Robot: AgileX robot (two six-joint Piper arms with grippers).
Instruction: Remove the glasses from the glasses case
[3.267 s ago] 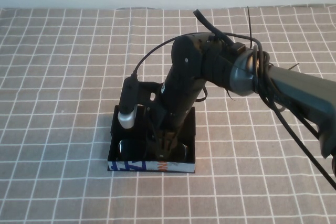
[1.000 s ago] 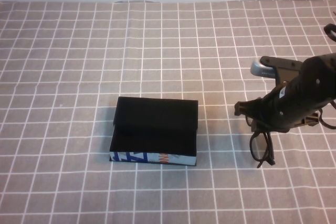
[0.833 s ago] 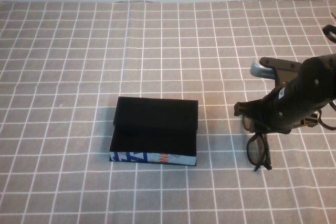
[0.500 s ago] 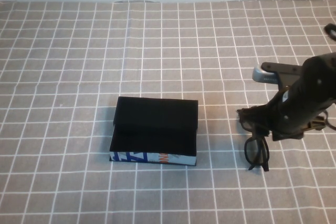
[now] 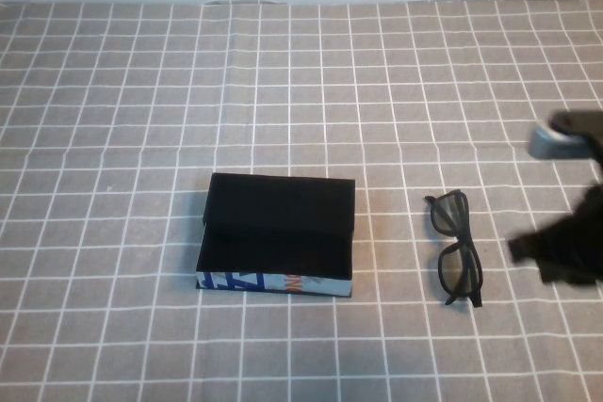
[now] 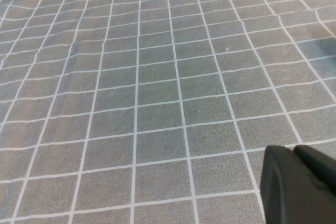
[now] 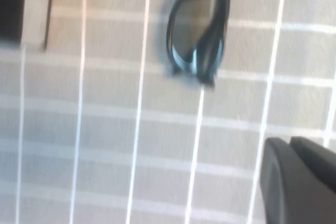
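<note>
The black thick-framed glasses (image 5: 456,248) lie folded on the checked cloth, right of the glasses case and apart from it. The glasses case (image 5: 276,237) is open, its black lid laid back and its black lining bare; the light blue front wall (image 5: 273,283) shows blue and orange marks. My right gripper (image 5: 565,251) is a dark blur at the right edge, right of the glasses and clear of them. The right wrist view shows the glasses (image 7: 212,51) beyond that gripper (image 7: 302,182). My left gripper (image 6: 302,184) appears only in the left wrist view, over bare cloth.
A grey and white checked cloth (image 5: 113,138) covers the whole table. A grey part of the right arm (image 5: 558,141) sticks in at the right edge. A dark edge (image 7: 10,3) shows in the right wrist view, probably the case.
The right gripper lifted the glasses from the case, carried them right, set them on the cloth, let go and pulled back to the right edge. The case stayed open in place.
</note>
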